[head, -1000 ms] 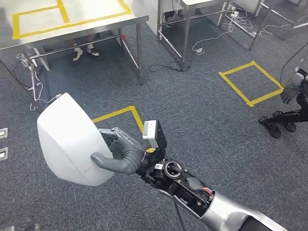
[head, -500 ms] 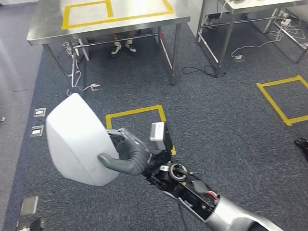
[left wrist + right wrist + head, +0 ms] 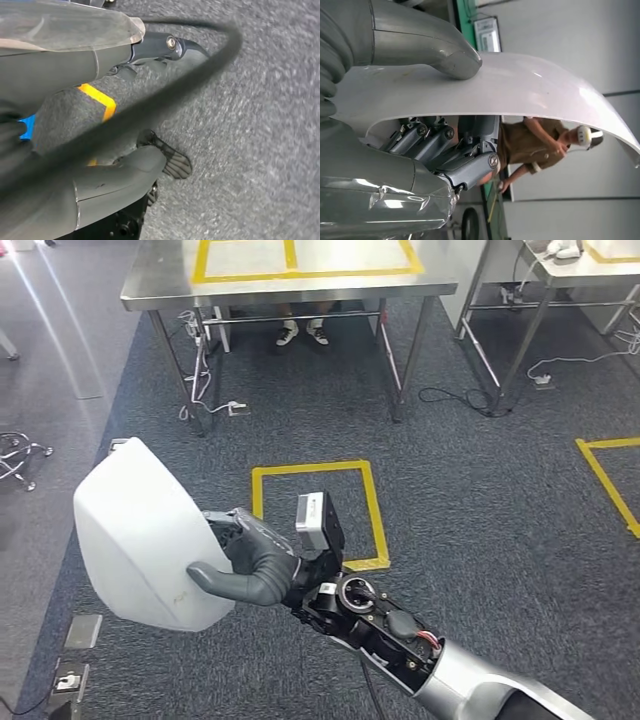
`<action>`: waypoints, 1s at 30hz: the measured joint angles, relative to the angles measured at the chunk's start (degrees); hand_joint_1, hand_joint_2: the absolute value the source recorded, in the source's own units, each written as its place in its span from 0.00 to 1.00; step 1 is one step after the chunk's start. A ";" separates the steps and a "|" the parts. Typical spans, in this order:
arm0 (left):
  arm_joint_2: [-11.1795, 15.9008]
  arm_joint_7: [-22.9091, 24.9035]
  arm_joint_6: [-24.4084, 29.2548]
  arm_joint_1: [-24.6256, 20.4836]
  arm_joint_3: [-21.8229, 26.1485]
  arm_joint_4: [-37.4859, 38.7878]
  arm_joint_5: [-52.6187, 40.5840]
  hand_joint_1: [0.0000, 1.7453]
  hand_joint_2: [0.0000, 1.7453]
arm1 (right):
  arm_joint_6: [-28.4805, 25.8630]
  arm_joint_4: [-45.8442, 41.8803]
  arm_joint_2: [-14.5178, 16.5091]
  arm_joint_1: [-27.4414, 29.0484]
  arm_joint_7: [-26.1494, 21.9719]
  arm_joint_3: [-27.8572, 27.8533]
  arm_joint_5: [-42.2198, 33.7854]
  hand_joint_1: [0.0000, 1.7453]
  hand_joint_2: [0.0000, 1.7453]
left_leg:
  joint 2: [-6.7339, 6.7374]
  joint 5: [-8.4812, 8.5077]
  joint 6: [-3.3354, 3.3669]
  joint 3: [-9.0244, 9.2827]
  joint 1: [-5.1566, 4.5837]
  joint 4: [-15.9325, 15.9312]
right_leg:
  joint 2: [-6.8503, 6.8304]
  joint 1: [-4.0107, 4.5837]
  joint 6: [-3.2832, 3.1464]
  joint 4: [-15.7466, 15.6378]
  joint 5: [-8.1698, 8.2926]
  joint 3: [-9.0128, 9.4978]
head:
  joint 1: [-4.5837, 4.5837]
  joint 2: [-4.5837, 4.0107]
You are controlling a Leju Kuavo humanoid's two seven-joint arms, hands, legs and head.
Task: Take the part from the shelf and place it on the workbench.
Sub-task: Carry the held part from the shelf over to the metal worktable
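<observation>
One big white part (image 3: 140,535) sits in your right hand (image 3: 253,560), thumb on top and fingers underneath so it won't slip. It hangs over the floor, well short of the bench (image 3: 151,285). Your left hand (image 3: 75,195) is empty.

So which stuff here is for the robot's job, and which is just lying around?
For the job:
- white part, held in the right hand, thumb on top and fingers underneath
- steel workbench with a yellow tape square

Just lying about:
- yellow tape square on the carpet
- cables under the tables
- floor sockets
</observation>
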 joint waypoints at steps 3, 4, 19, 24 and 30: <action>0.04 0.00 -0.19 -0.03 0.01 0.00 -0.16 0.00 1.00 | 0.96 0.13 0.00 0.27 -0.19 -0.11 -1.24 0.97 1.00 | -0.86 -0.07 0.74 0.07 -0.27 -0.02 | 3.12 -0.06 0.05 12.01 -5.69 -5.51 | 1.18 0.00; 0.04 0.00 -0.24 -0.03 0.01 0.00 -0.20 0.00 1.00 | 1.07 0.19 -0.01 0.42 -0.20 -0.14 -1.43 0.97 1.00 | -1.19 -0.11 0.84 0.09 -0.44 -0.01 | 3.32 -0.03 -0.06 15.00 -6.43 -7.10 | 1.46 0.00; 0.13 0.13 -0.97 -0.11 0.01 0.00 -0.56 0.00 1.00 | 0.84 0.56 0.02 0.42 -0.16 -1.05 -2.55 0.97 1.00 | -1.75 -7.26 -2.34 -7.83 -0.32 15.91 | 3.46 0.28 -3.22 -3.67 3.44 1.05 | 0.59 0.00; 0.34 0.15 -0.99 0.02 0.01 0.00 -0.67 0.00 1.00 | 0.75 0.72 0.02 0.54 -0.36 -1.11 -2.55 0.97 1.00 | -0.85 -0.13 -3.18 -3.25 0.58 4.73 | 3.33 0.06 -2.07 -3.16 1.80 2.08 | -0.72 0.00; 0.22 0.28 -1.06 -0.02 0.00 0.00 -0.73 0.00 1.00 | 0.80 0.76 0.03 0.43 -0.50 -1.37 -2.54 0.97 1.00 | -1.23 -0.74 0.06 -0.24 0.15 0.83 | 3.36 0.06 -0.36 -0.72 -0.34 2.22 | 0.08 0.00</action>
